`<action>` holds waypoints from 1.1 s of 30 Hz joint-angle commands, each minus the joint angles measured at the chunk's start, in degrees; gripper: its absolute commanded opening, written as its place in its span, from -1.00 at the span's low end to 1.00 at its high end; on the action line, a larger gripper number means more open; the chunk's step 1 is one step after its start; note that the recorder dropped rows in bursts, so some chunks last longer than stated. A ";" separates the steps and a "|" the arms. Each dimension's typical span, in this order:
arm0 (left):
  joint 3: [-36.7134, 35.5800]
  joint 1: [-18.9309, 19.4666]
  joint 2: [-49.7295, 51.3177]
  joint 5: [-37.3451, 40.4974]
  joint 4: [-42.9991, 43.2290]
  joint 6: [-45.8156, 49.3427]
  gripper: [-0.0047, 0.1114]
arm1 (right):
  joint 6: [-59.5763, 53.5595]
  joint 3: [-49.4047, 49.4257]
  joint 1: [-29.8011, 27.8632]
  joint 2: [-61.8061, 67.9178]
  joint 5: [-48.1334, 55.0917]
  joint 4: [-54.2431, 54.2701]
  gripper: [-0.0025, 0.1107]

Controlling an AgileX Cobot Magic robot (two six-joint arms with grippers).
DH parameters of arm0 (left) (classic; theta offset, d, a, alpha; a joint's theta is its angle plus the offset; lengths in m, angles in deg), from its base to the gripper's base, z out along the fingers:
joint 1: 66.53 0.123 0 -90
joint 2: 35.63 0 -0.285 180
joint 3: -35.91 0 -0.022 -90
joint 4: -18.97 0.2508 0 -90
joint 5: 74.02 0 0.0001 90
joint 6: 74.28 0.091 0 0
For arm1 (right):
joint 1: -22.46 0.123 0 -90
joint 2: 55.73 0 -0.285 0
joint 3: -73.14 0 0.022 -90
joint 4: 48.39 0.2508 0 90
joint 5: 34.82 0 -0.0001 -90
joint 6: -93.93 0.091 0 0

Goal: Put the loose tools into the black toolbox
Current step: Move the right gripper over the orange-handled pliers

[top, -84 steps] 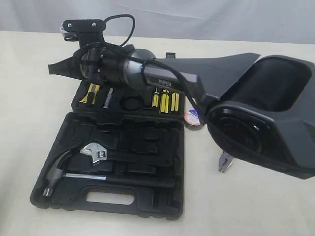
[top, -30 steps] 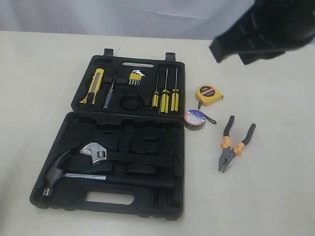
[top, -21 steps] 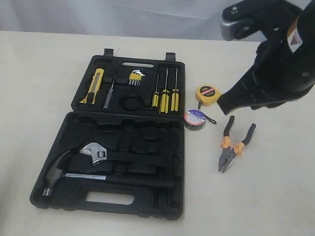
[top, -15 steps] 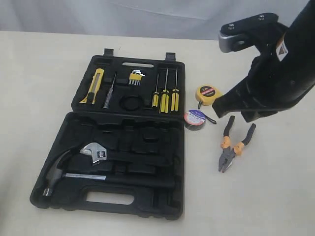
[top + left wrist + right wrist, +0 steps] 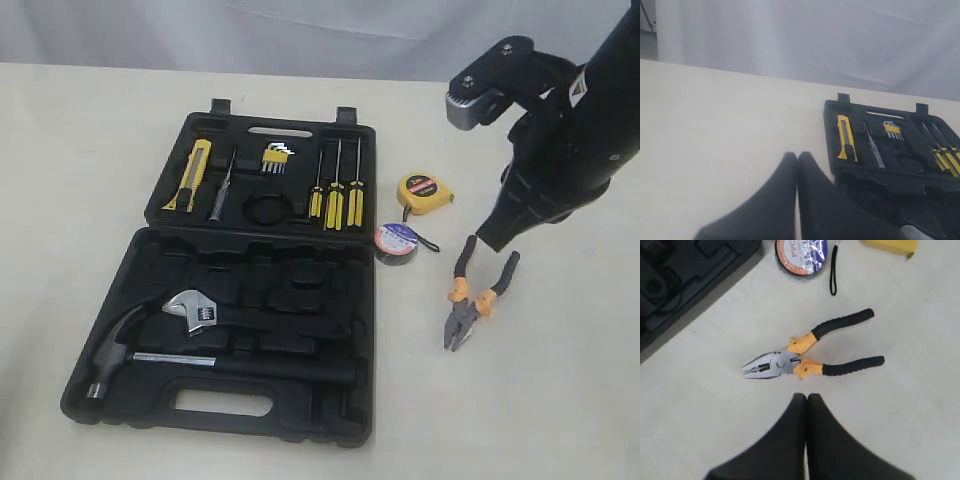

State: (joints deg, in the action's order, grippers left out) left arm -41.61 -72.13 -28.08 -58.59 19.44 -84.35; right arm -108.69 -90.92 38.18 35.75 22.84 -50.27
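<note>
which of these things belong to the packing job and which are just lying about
Job: pliers, tape measure and electrical tape, all loose on the table; knife, already in its recess; toolbox.

Not the job: hammer, wrench, screwdrivers, hex keys, all seated in the toolbox.

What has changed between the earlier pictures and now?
The left end effector stayed still, out of the exterior view. The right end effector, shut and empty, rose and swung right, from over the toolbox towards the pliers. Tape measure, electrical tape, pliers and toolbox stayed put.
</note>
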 commanded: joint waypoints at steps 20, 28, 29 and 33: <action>0.30 -0.33 0.23 0.18 -0.47 0.02 -0.92 | -56.57 0.03 -0.20 1.21 0.61 0.14 -0.96; 0.30 -0.33 0.23 0.18 -0.47 0.02 -0.92 | -58.91 0.03 -0.20 1.38 -3.43 1.45 -0.96; 0.30 -0.33 0.23 0.18 -0.47 0.02 -0.92 | -59.04 0.03 -0.20 1.36 -3.43 1.88 -0.96; 0.30 -0.33 0.23 0.18 -0.47 0.02 -0.92 | -59.04 0.03 -0.20 1.36 -3.58 2.47 -0.96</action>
State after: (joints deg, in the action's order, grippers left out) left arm -41.61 -72.13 -28.08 -58.59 19.44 -84.35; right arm -167.07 -90.92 38.18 36.90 19.60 -48.39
